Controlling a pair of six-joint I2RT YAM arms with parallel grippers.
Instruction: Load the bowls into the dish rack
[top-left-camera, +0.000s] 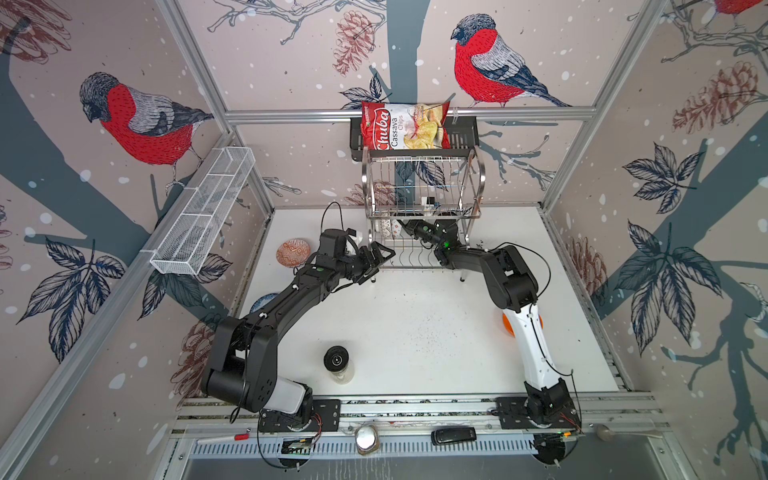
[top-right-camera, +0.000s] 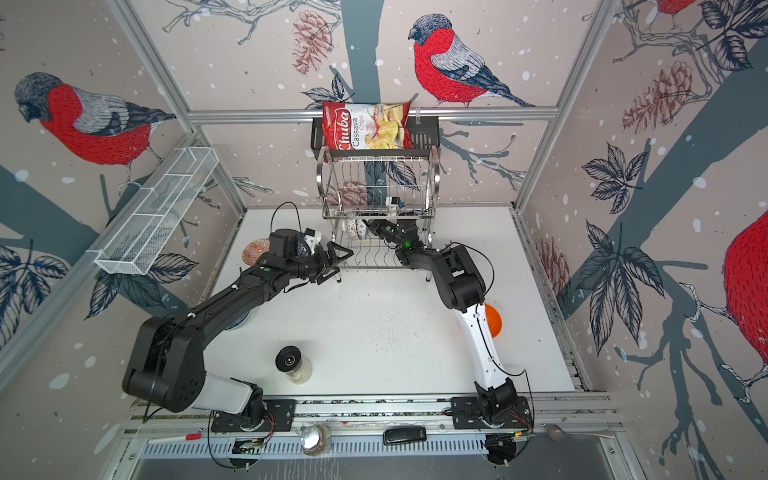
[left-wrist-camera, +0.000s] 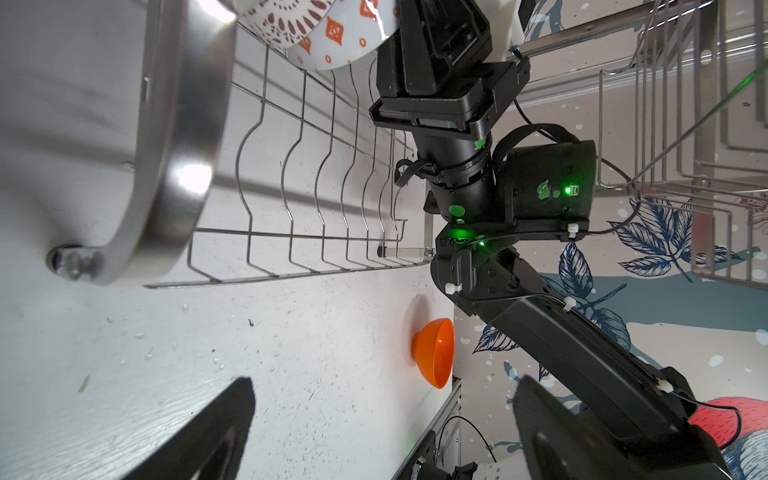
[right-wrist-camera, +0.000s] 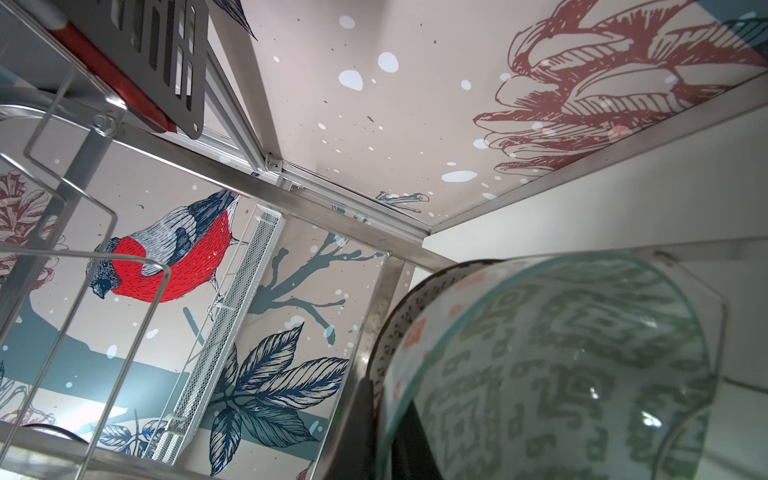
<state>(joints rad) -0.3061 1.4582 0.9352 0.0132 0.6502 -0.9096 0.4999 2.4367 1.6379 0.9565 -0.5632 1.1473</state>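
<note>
Right gripper (top-left-camera: 407, 227): jaws closed together on the wall of the grey-green patterned bowl (right-wrist-camera: 561, 353). In the right wrist view one dark finger (right-wrist-camera: 399, 449) lies against it. The bowl stands on edge in the lower tier of the dish rack (top-left-camera: 481, 174), just beside a neighbouring bowl (left-wrist-camera: 282, 23) with a dark-red floral inside.

Right arm: the wrist is tucked under the upper tier. The forearm runs out of the rack to a sharply bent elbow, and the white upper link slopes back to the base at front right. That link partly hides the plain orange bowl (top-left-camera: 505, 326) on the table (top-left-camera: 415, 316).

Left gripper (top-left-camera: 382, 264): jaws wide apart, nothing between them. It is held just outside the rack's front left corner, pointing toward the lower tier.

Left arm: the forearm stretches diagonally back over a mostly hidden blue bowl (top-left-camera: 264, 300) to a raised elbow above the front-left base. The red-orange patterned bowl (top-left-camera: 293, 252) lies on the table beside the left wrist.
</note>
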